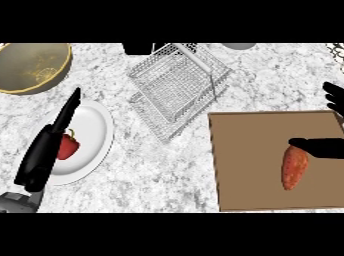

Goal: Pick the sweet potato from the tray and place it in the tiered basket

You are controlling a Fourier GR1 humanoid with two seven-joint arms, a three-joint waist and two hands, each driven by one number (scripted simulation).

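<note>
Sweet potato (294, 169) lies on brown tray (249, 165), right half, long axis roughly 12–6 o'clock. Right hand (336, 147) at potato's 1 o'clock, thumb over its top end, fingers spread, not closed on it. Wire tiered basket (176, 90) at tray's 11 o'clock. Left hand (48, 145) straight-fingered over white plate (94, 135) with red pepper (69, 145).
</note>
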